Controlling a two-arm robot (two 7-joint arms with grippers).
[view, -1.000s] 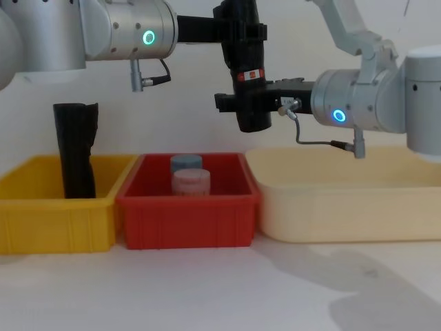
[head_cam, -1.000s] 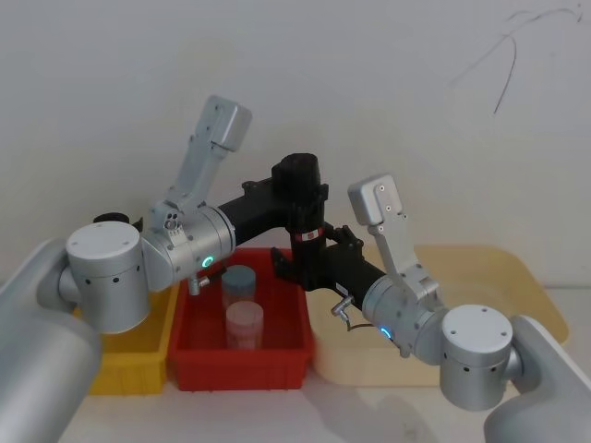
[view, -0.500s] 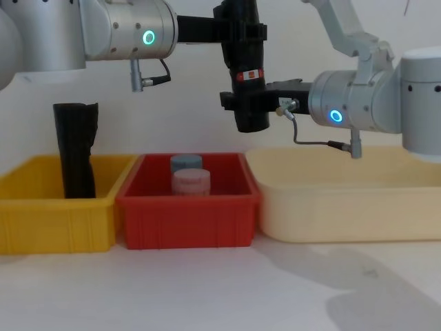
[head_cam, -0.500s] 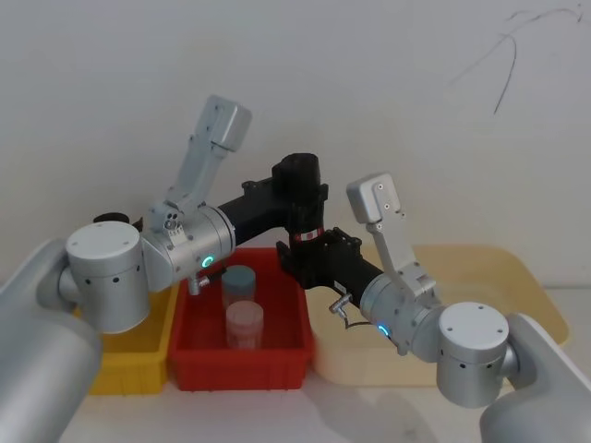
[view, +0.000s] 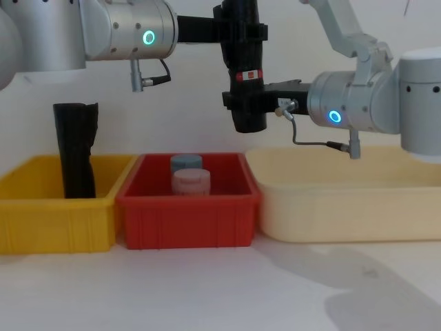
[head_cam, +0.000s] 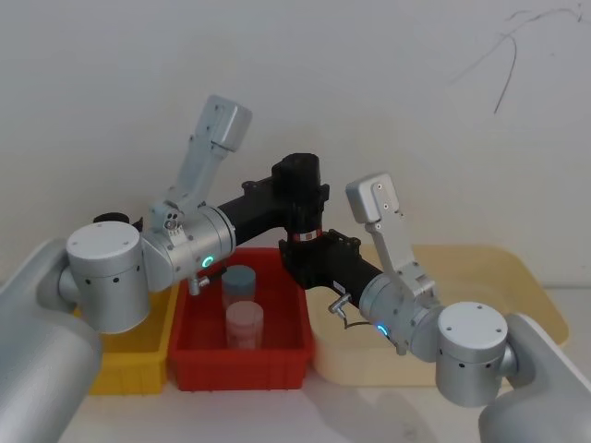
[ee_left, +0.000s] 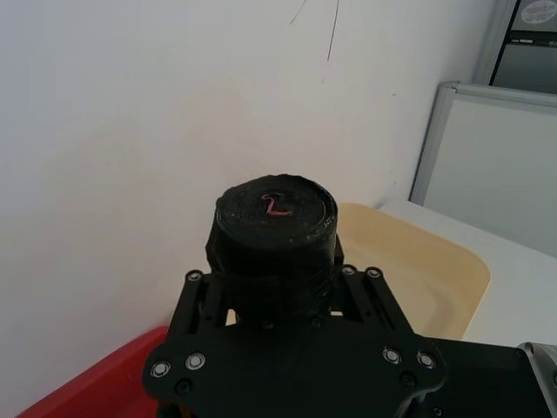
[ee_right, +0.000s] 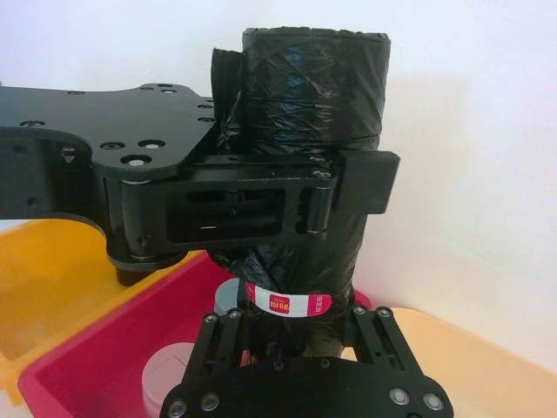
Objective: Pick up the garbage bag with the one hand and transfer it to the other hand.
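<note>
Closing in leftward over last second: right gripper (view: pixel 245 105), now around lower end of garbage bag (view: pixel 247 58), under label band (view: pixel 249 74); clenched or not, cannot tell. Left gripper (view: pixel 242 31) clamped on upper roll, upright in air above red bin (view: pixel 186 207). Handover close, release not yet due

Below the garbage bag (view: pixel 246 69), at 6 o'clock, open air separates it from two jars (view: pixel 191 181) in the red bin (view: pixel 186 222). A black roll (view: pixel 76 148) stands well apart at 9 o'clock.
</note>
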